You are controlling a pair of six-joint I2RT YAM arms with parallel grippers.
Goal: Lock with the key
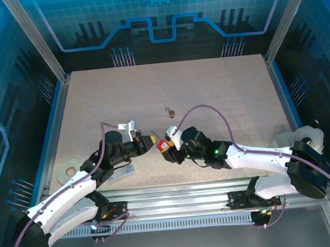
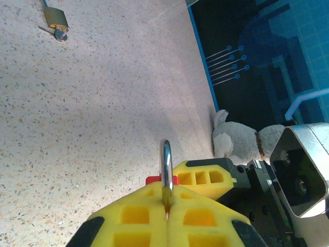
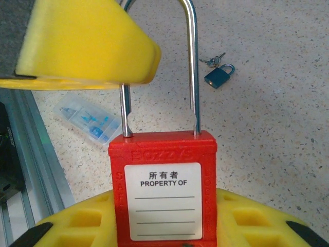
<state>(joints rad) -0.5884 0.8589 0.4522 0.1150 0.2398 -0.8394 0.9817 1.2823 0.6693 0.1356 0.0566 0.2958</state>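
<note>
The red padlock (image 3: 163,198), gripped twice.
Left gripper (image 2: 167,206) pinches the shackle (image 2: 166,167), right gripper (image 3: 164,224) clamps the body; small padlock (image 1: 170,111) at 12 o'clock.

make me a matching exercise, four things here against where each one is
Things:
1 red padlock
2 small padlock
3 clear plastic box
4 white plush toy

Places:
a by the table's right edge
b beside loose keys
c held by left gripper and right gripper
d near the metal rails

Pairs: 1-c, 2-b, 3-d, 4-a
</note>
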